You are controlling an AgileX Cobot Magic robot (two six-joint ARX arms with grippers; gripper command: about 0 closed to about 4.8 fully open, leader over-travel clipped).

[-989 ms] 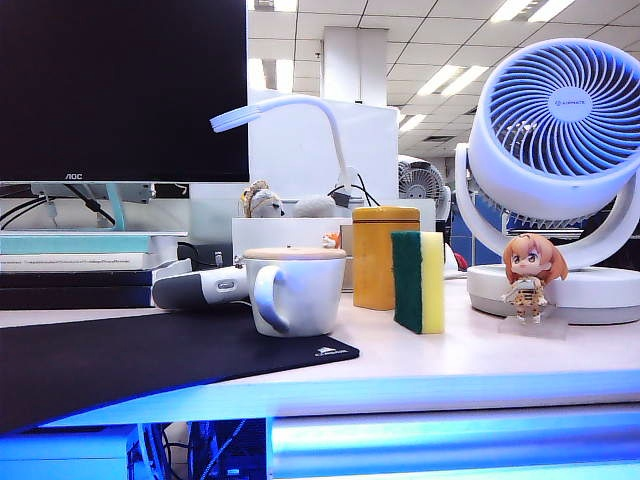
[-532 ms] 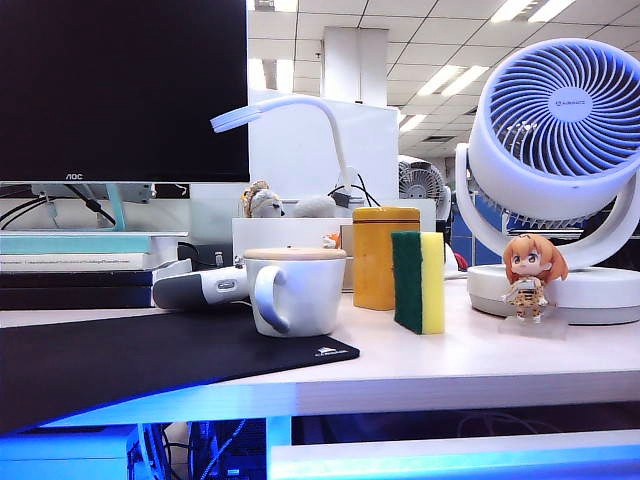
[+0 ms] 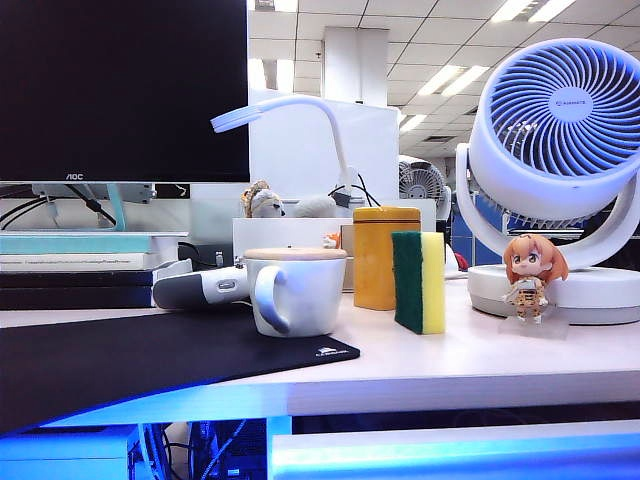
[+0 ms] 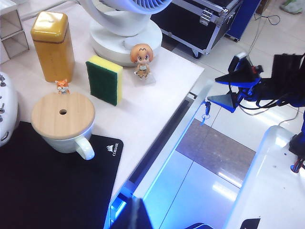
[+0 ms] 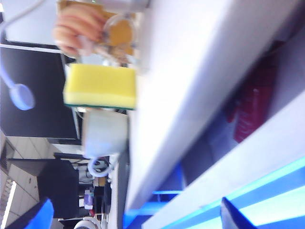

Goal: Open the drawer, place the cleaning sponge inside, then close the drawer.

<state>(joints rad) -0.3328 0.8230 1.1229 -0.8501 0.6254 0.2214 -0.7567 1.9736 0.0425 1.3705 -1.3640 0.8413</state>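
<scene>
The cleaning sponge point(image 3: 419, 281) stands on edge on the white desktop between a yellow tin point(image 3: 385, 257) and a figurine point(image 3: 530, 277). It also shows in the left wrist view point(image 4: 104, 79) and the right wrist view point(image 5: 100, 86). The drawer point(image 3: 450, 455), glowing blue, stands pulled out below the desktop's front edge, leaving a dark gap. From above, its front is a white strip point(image 4: 167, 148). My right gripper point(image 4: 213, 89) is open at the drawer's far end, empty; its blue fingertips frame the right wrist view point(image 5: 133, 217). My left gripper point(image 4: 136, 217) hovers shut above the drawer's near end.
A lidded white mug point(image 3: 295, 290) sits on a black mat point(image 3: 150, 360). A big fan point(image 3: 555, 150) stands behind the figurine, a monitor point(image 3: 120, 90) and stacked books at the back left. A black case point(image 4: 209, 19) stands on the floor beyond the desk.
The drawer's glowing front has slid out from under the desktop and dropped lower in the exterior view, opening a dark gap. Everything on the desktop has stayed put.
</scene>
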